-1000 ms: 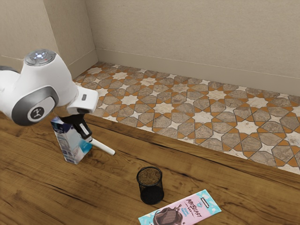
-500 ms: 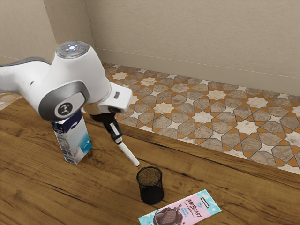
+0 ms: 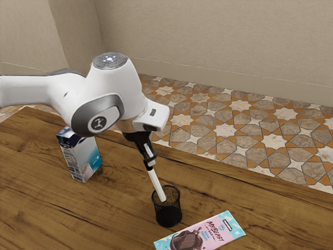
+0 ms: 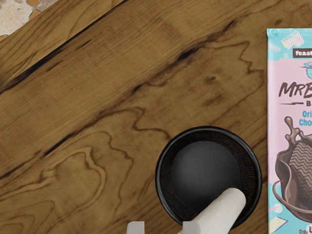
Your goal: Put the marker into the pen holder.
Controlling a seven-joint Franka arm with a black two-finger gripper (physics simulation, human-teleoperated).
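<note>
Star-patterned floor tiles (image 3: 223, 130) behind a wood table (image 3: 31, 172), and a white arm (image 3: 112, 96) reaching over it from the exterior view's left, hand angled down. Blue-and-white carton (image 3: 80, 156) standing under the arm, pinkish chocolate bar (image 3: 208, 234) lying near a black mesh pen holder (image 3: 168, 214). Gripper (image 3: 150, 165) is clamped on the marker (image 3: 156, 185), a plain white round-ended stick, tilted, low end at the holder's mouth, can't tell how deep

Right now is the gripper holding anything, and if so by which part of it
The white marker, held in the gripper by its upper end; the lower end points into the pen holder.
</note>
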